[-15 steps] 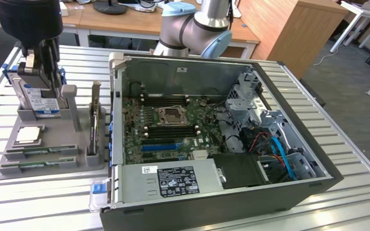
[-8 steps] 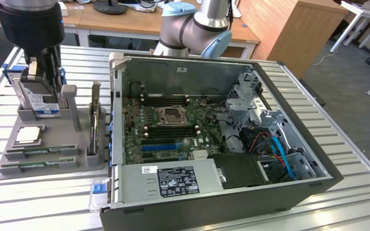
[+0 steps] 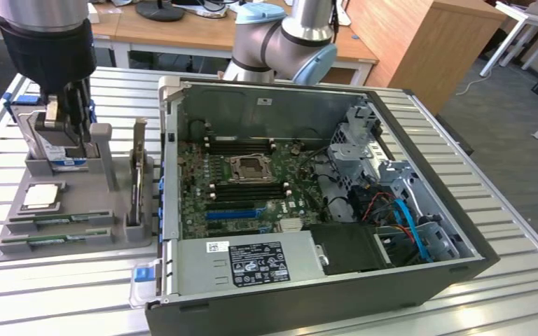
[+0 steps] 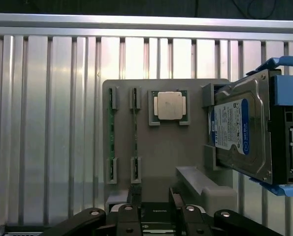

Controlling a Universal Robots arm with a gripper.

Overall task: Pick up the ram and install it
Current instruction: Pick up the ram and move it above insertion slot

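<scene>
Gripper (image 4: 154, 196) cut off at frame edge; fingers noted spread, nothing pinched. Ram (image 4: 135, 132) seen edge-on: two sticks slotted in grey tray (image 4: 161, 147) beside processor (image 4: 170, 105). Slatted table (image 4: 48, 123) runs wide past tray edge.

A ribbed, silver metal table (image 3: 64, 308) filled the lower and middle part of the exterior view, its long slats catching even, bright indoor light. Behind it, along the top edge, stood a light wooden desk (image 3: 185, 31), and to its right, in the upper right, a tall wooden cabinet (image 3: 419, 42) of the same warm tone. Dark grey carpeted floor (image 3: 521, 140) ran down the right side, with the white legs of another table (image 3: 531, 31) in the upper right corner.
</scene>
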